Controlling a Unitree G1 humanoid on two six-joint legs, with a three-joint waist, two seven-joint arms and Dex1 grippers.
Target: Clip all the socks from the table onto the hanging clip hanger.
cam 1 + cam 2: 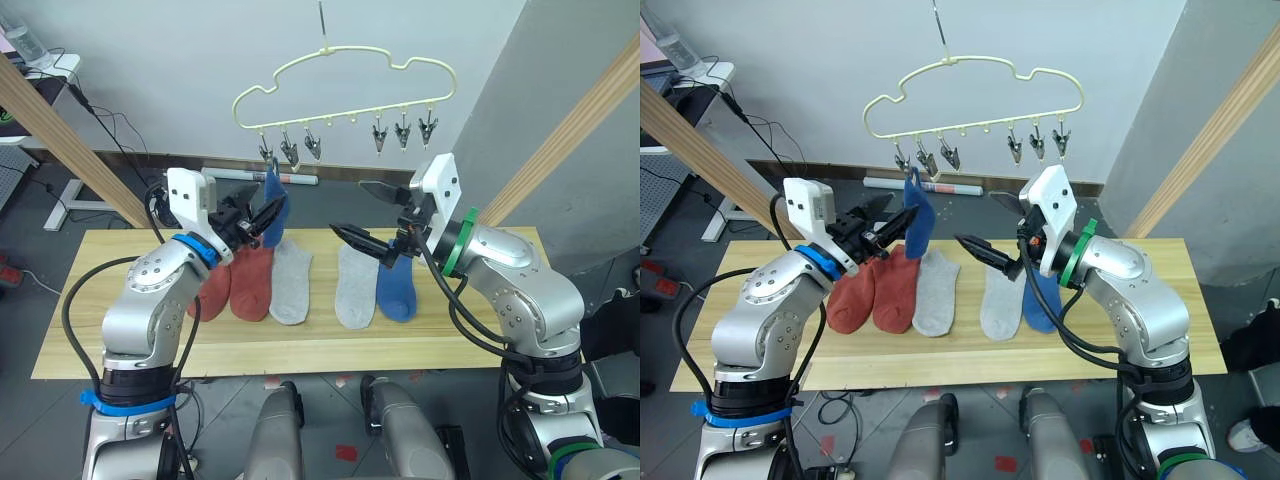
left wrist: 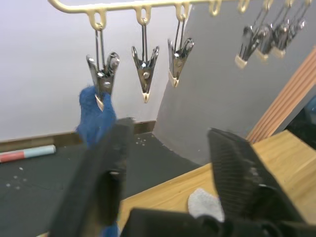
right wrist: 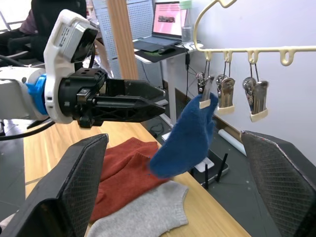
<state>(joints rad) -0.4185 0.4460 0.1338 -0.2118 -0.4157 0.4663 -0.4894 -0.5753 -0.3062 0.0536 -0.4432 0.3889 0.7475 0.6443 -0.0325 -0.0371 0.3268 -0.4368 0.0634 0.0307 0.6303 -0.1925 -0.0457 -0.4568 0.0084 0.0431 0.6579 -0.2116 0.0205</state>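
The pale yellow clip hanger (image 1: 345, 75) hangs above the table's (image 1: 300, 350) far edge. One blue sock (image 1: 274, 208) dangles from its leftmost clip (image 2: 102, 74). My left gripper (image 1: 268, 222) is open right beside that sock, its fingers apart and off the fabric. Flat on the table lie two rust-red socks (image 1: 250, 285), two light grey socks (image 1: 292, 285) and a second blue sock (image 1: 397, 290). My right gripper (image 1: 350, 207) hovers wide open and empty above the grey and blue socks, below the hanger's right clips (image 1: 402, 135).
Slanted pale wooden poles (image 1: 60, 130) (image 1: 575, 125) flank the table on both sides. A white desk (image 1: 45, 70) stands at the back left, with cables on the floor. A person's shoe (image 1: 1250, 435) is at the far right.
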